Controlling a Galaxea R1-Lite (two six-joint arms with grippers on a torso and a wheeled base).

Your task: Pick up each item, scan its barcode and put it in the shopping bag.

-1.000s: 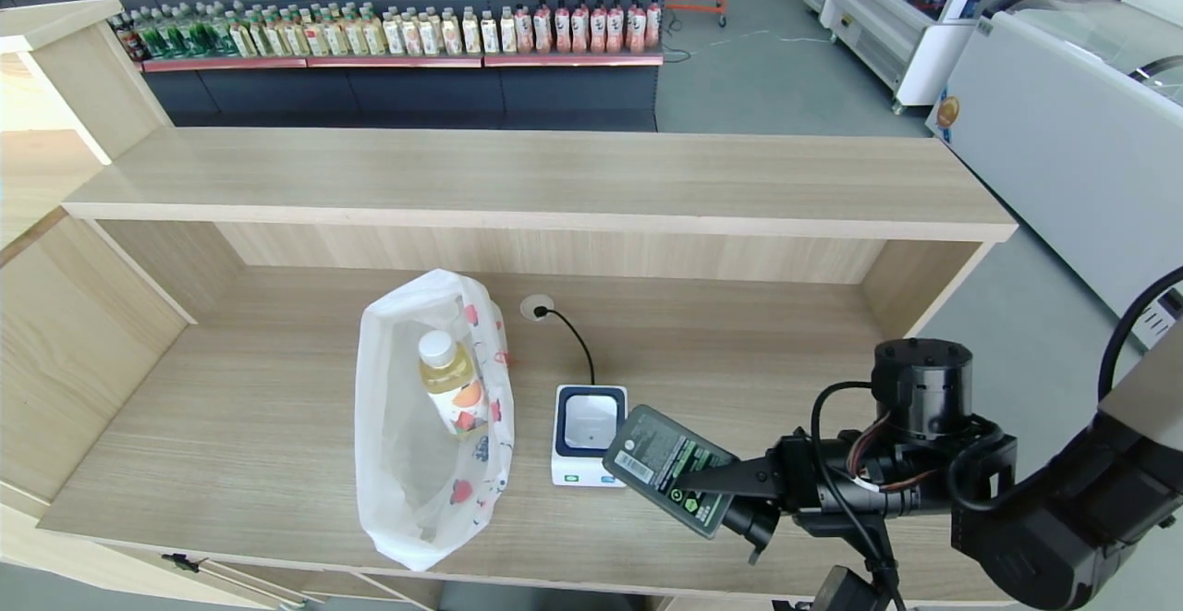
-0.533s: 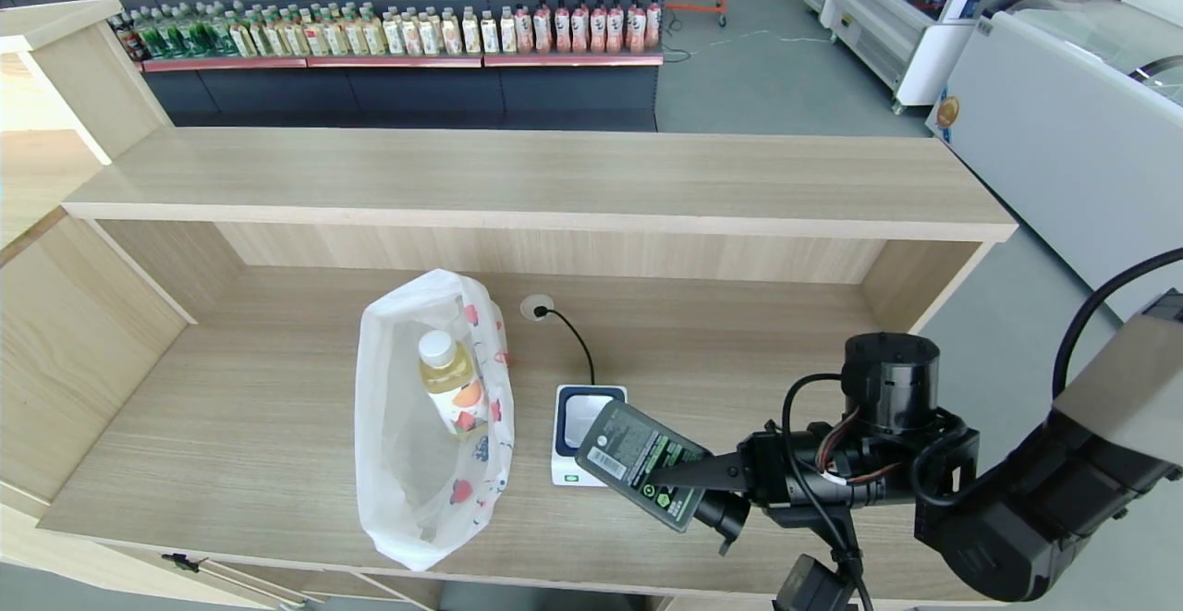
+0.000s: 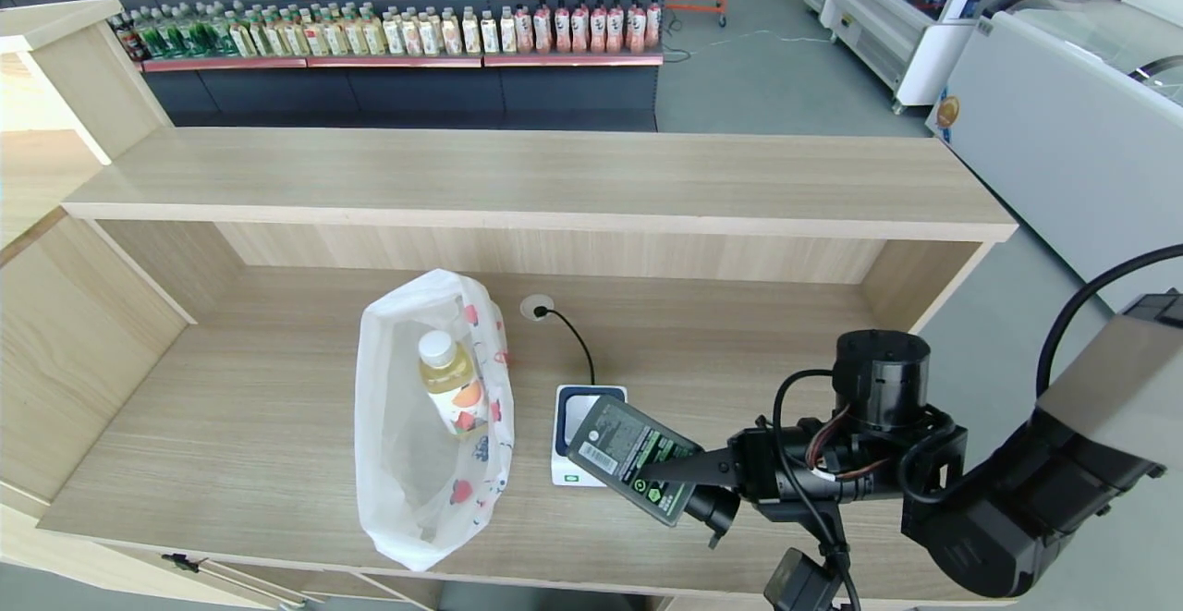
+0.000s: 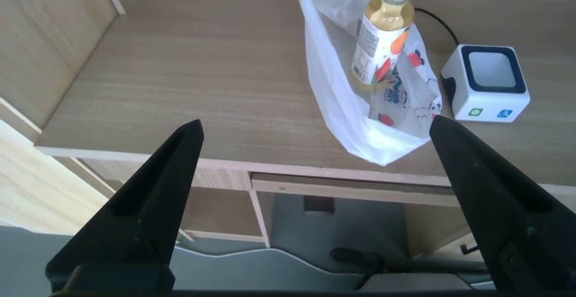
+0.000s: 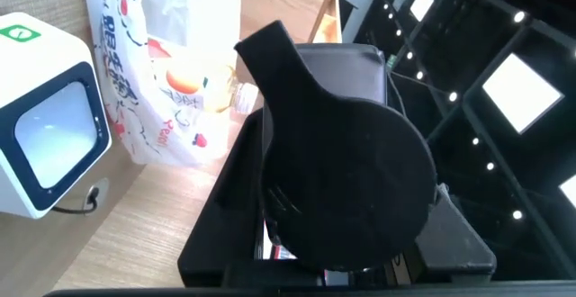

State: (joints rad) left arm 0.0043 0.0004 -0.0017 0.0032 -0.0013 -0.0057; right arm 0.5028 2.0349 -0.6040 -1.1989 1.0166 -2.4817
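**Packet over scanner, R gripper clamped**

R jaws shut on packet's edge. Barcode end sticks out past tips, facing up, just above scanner. Shopping bag w/ bottle sits near, beyond tips. Packet looks light, fairly thick, prob. slick film that may flex, so grip edge and keep barcode free. Lower jaw hidden under packet. L gripper jaws wide apart, empty.

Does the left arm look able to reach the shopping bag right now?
Probably yes: bare counter lies between the left end effector and the shopping bag; the right end effector holds a packet by the scanner.
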